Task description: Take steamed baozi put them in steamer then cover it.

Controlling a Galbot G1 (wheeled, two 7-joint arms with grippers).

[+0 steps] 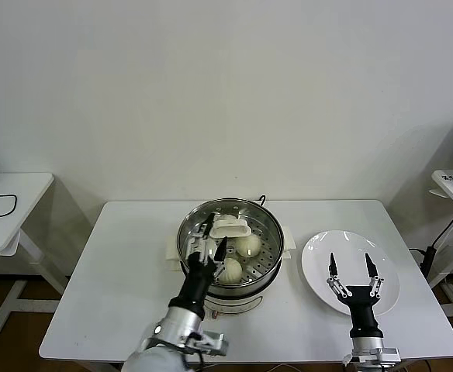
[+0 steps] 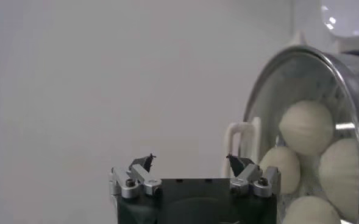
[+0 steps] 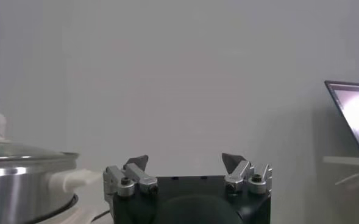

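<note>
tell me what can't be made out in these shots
- Head view: the left gripper covers part of the steamer, so not every baozi shows.
- Left wrist view: one baozi is cut off by the picture edge.
- Head view: the right gripper hangs in front of the plate and hides part of it.
- Right wrist view: the laptop is cut off by the edge.

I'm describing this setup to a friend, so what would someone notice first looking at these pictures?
The shiny steamer at the middle of the white table, its glass lid on and the steamed baozi showing through. The left gripper hovers open over its near rim. To the right lies a bare white plate with the right gripper open above it.
</note>
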